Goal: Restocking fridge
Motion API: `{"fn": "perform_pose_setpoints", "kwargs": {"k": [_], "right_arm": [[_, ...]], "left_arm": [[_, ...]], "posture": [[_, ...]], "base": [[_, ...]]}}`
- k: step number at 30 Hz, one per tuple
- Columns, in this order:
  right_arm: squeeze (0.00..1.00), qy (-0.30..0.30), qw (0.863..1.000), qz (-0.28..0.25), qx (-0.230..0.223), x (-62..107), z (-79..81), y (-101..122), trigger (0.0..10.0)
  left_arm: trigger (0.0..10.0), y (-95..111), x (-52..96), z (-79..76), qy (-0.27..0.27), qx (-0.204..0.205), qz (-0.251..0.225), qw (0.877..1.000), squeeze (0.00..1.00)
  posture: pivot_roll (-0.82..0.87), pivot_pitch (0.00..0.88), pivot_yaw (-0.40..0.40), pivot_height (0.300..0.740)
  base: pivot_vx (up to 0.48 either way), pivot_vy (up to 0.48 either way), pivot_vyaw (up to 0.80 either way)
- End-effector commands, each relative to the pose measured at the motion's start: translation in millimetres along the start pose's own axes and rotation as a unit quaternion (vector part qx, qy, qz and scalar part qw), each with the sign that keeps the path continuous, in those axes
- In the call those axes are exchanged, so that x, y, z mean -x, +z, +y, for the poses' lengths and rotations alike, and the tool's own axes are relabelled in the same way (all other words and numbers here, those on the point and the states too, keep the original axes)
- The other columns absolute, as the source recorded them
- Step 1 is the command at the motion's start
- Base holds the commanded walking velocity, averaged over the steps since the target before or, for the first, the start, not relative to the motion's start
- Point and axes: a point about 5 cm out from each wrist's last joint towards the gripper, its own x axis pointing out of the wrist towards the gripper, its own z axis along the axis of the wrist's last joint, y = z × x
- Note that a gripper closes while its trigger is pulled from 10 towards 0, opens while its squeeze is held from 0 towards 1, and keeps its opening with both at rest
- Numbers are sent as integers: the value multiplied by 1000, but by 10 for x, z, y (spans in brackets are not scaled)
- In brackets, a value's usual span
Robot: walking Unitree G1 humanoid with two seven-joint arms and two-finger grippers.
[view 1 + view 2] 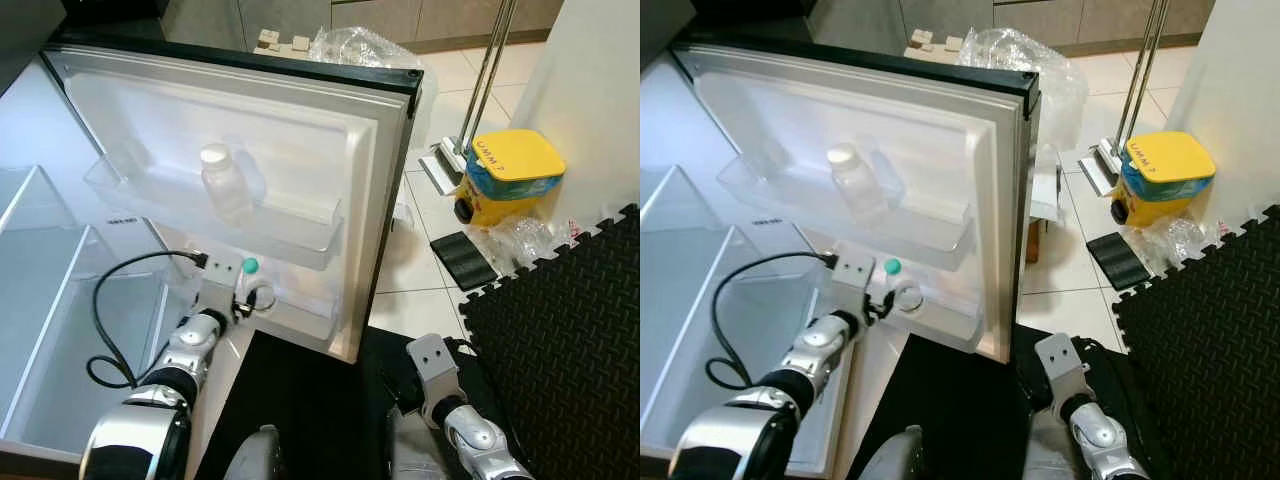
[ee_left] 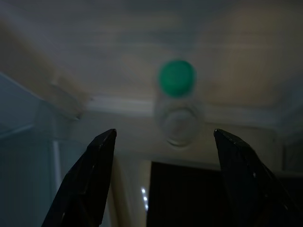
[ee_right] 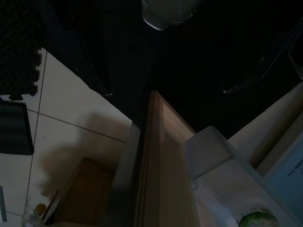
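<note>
Left tool (image 2: 161, 179), fingers spread apart, sits just short of a green-capped bottle (image 1: 252, 287) standing in the lower door shelf (image 1: 300, 318), centre-left of frame. A white-capped bottle (image 1: 222, 184) already stands in the upper door shelf (image 1: 290, 232). Two stocked, apparently; right tool's state cannot be told.

The head cameras look forward and down at the open fridge door (image 1: 300, 150). The left wrist camera sits close to the green-capped bottle (image 2: 176, 101), also visible from the head. The right wrist camera faces the dark floor.
</note>
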Motion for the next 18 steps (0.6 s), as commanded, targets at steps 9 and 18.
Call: {"fn": "perform_pose_setpoints", "kwargs": {"k": [9, 18], "right_arm": [[0, 9, 1000, 10, -7, -23, 41, -12, 10000], [0, 18, 1000, 6, -3, -61, 21, 42, 10000]], "left_arm": [[10000, -6, 180, 411, 32, 63, -55, 996, 0], [10000, 78, 334, 565, 25, 95, -114, 989, 0]], "posture": [[-103, 174, 71, 646], [-100, 151, 33, 646]], "base": [[0, 0, 0], [0, 0, 0]]}}
